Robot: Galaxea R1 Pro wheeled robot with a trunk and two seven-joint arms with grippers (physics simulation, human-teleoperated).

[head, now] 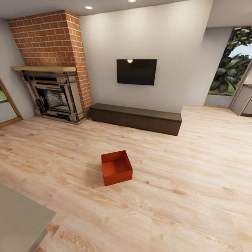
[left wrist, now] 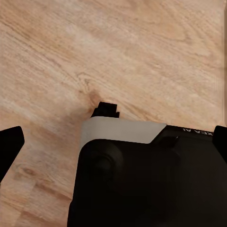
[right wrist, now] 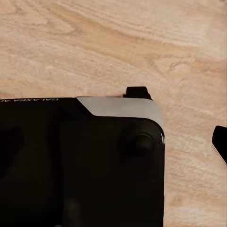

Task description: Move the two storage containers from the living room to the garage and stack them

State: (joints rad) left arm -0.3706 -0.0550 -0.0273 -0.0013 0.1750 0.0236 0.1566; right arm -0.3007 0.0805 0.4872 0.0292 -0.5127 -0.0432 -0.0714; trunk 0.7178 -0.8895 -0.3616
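One red-orange open-top storage container [head: 116, 167] sits on the light wood plank floor [head: 182, 196] of the living room, in the middle of the head view, a few steps ahead of me. It is empty and upright. In the left wrist view my left gripper [left wrist: 113, 142] is open, one black fingertip [left wrist: 9, 146] at each side edge, with nothing between them but my own dark base [left wrist: 142, 179] below. In the right wrist view my right gripper [right wrist: 113, 142] hangs over the base too, one fingertip [right wrist: 220, 142] far out at the edge, nothing held.
A red brick fireplace [head: 52, 70] stands at the back left. A dark low cabinet [head: 136, 118] runs along the white wall under a wall TV [head: 136, 71]. A grey table corner [head: 21, 217] juts in at the near left. An opening to greenery lies at the right [head: 231, 70].
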